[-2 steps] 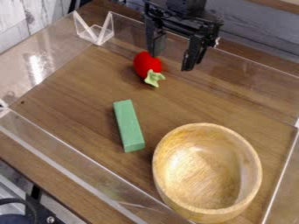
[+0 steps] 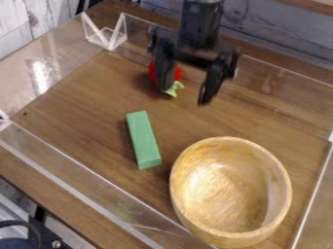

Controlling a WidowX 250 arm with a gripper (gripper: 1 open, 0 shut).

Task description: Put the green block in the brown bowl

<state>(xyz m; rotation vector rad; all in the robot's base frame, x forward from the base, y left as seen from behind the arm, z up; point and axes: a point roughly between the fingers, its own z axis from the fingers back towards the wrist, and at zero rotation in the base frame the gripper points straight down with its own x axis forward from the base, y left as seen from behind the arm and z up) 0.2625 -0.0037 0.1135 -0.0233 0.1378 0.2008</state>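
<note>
mint-green block [image 2: 143,140], flat and slightly slanted, left of lower centre, apparently on the counter [image 2: 81,117], round light-brown wooden bowl [image 2: 231,192], upright, thick-rimmed, lower right, just beside it

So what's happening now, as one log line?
claw: open | green block: on table, left of bowl | brown bowl: nothing inside

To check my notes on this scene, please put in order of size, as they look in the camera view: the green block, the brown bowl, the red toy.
1. Brown bowl
2. Green block
3. Red toy, partly hidden by the gripper
</note>
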